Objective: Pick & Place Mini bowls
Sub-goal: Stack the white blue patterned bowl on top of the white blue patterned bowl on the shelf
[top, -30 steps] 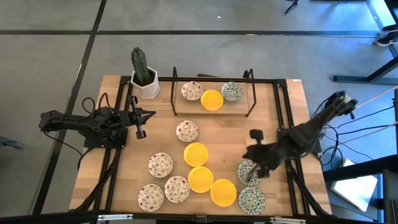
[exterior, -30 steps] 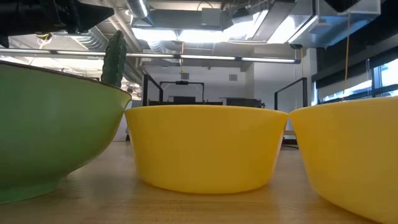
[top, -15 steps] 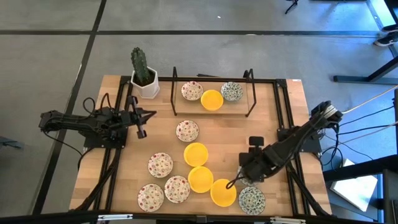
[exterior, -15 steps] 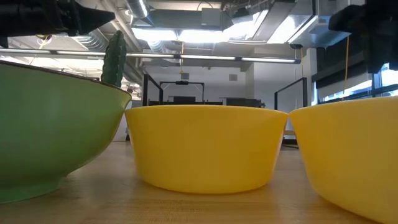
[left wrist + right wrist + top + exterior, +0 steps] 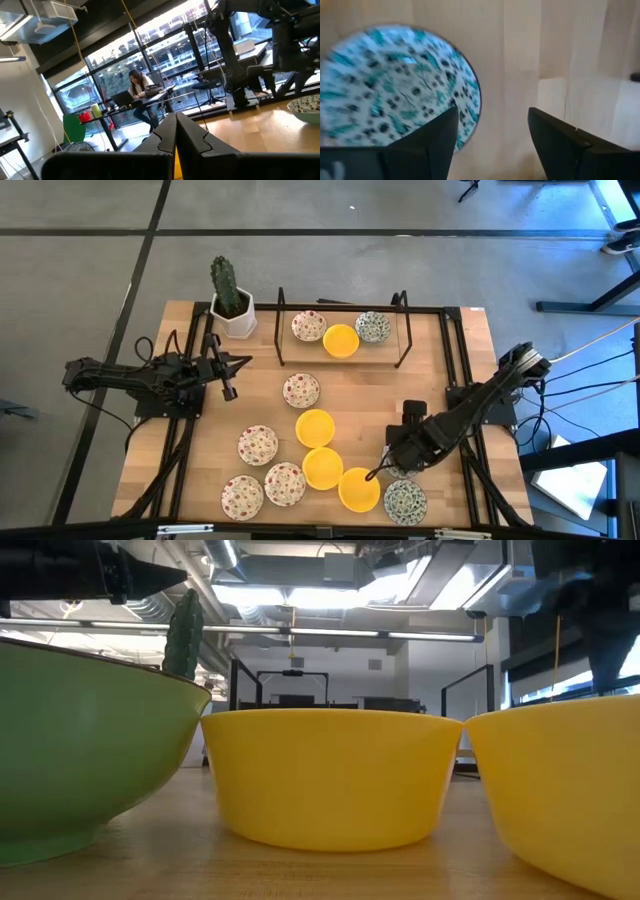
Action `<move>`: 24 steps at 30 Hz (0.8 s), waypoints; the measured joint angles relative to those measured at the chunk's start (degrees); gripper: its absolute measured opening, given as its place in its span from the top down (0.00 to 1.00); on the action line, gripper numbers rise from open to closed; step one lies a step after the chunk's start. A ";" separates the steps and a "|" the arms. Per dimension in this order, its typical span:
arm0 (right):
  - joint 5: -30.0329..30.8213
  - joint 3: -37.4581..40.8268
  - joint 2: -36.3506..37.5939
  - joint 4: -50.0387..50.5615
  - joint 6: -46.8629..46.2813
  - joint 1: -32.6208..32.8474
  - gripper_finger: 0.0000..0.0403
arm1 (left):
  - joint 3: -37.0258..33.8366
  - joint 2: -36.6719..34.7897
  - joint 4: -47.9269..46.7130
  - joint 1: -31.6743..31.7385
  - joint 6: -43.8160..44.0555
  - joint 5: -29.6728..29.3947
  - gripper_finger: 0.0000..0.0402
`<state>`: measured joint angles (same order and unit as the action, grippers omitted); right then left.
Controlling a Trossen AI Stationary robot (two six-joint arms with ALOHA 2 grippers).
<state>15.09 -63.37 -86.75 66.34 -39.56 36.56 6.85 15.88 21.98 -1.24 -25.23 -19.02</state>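
Several mini bowls lie on the wooden table (image 5: 440, 380): red-speckled ones such as (image 5: 301, 390), yellow ones such as (image 5: 315, 427), and a blue-green one (image 5: 405, 502). My right gripper (image 5: 392, 465) is low over another blue-green bowl (image 5: 395, 85), which it mostly hides in the high view. It is open (image 5: 492, 115), with one finger over the bowl's inside and the other over bare wood. My left gripper (image 5: 246, 361) is shut, holds nothing, and waits at the table's left. My right gripper comes at the blue-green bowl from above, and its two fingers stand on either side of the bowl's rim (image 5: 470, 95). Whether the inner finger (image 5: 442, 132) touches the bowl I cannot tell. The bowl rests flat on the table.
A black wire rack (image 5: 340, 305) at the back holds a red-speckled bowl (image 5: 308, 326), a yellow bowl (image 5: 341, 340) and a blue-green bowl (image 5: 373, 327). A cactus in a white pot (image 5: 231, 305) stands at the back left. A yellow bowl (image 5: 359, 489) lies close to my right gripper.
My right gripper has come down over the blue-green bowl and has opened. The bowl has stayed in place. For the last half second the arm has kept moving.
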 joint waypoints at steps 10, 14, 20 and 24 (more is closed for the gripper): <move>-3.96 9.18 0.03 -9.35 0.52 -0.98 0.41 | 0.00 0.00 0.02 -0.02 0.00 -0.01 0.98; -4.82 12.95 0.03 -14.30 1.15 -2.18 0.41 | 0.00 0.00 0.02 -0.01 0.00 -0.01 0.99; -5.73 14.12 0.03 -16.06 2.38 -3.19 0.43 | 0.00 0.00 0.03 0.00 0.00 -0.01 0.99; -6.29 14.12 0.03 -17.55 2.76 -3.33 0.50 | 0.00 0.00 0.04 0.00 0.00 -0.03 0.98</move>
<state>8.81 -49.25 -86.72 48.78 -36.80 33.23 6.85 15.88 22.02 -1.23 -25.23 -19.05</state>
